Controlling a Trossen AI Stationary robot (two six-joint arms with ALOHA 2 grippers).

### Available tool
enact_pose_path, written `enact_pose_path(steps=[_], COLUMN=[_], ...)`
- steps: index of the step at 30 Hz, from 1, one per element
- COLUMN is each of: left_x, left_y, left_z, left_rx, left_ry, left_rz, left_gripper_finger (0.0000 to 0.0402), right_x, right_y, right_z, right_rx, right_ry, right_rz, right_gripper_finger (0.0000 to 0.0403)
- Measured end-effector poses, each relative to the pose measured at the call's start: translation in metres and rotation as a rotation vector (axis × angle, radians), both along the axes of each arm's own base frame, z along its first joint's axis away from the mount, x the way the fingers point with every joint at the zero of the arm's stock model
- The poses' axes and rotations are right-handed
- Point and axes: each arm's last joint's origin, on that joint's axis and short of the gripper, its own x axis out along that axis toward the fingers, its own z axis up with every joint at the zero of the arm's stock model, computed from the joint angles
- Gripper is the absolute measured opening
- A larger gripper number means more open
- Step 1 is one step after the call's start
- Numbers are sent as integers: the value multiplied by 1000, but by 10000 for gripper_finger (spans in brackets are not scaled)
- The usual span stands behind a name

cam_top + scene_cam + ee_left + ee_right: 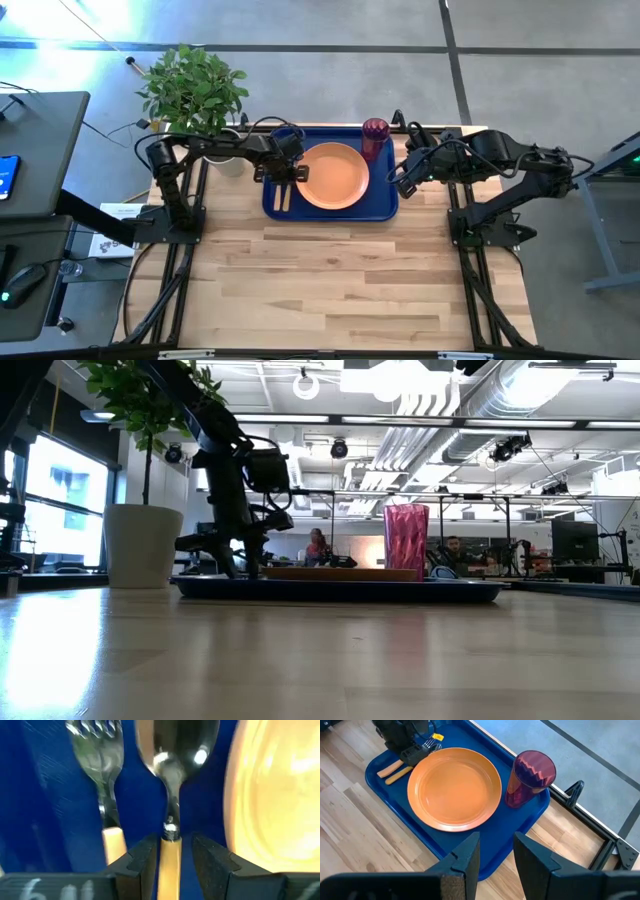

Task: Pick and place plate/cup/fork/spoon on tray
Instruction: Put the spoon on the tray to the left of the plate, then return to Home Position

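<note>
The dark-blue tray (380,206) lies at the table's far middle. On it are the orange plate (333,176), the magenta cup (375,135) upright in its far right corner, and the fork (102,780) and the spoon (172,765) side by side on its left part, the spoon nearer the plate. My left gripper (172,855) is down over the tray's left part, slightly open, with its fingers on either side of the spoon's wooden handle (170,870). My right gripper (496,850) is open and empty, just off the tray's right edge. My left gripper's fingers (145,862) stand close on either side of the spoon's handle, near the metal neck, and come at it from above, lying across it. A strip of blue shows between the handle and one finger. I cannot tell whether the other finger touches. The spoon lies flat on the tray.
A white pot (140,545) with a green plant (195,85) stands at the far left, next to the tray. The wooden table (330,290) stretches bare from the tray to the near edge. A desk with devices (30,150) stands left of the table.
</note>
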Motion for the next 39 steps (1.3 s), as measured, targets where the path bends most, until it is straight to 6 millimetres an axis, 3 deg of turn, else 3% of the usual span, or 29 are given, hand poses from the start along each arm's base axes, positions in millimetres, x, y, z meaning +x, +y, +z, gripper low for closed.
enact_pose_path(steps=[12,17,32,39], left_x=[-4,-7,-39,-61], left_y=[0,-2,-20,-53], left_z=[19,36,126,171], left_rx=[46,72,266,464], left_ry=[-47,-101,-367,-513], left_rz=[4,-13,-123,-451], left_gripper_finger=[115,115,115,115], right_x=[0,0,6,10], right_y=[0,0,1,1], right_z=[0,0,3,6], right_rx=[0,1,0,5], right_ry=[0,3,-57,-112], right_rz=[0,7,24,32], right_gripper_finger=[110,110,110,110])
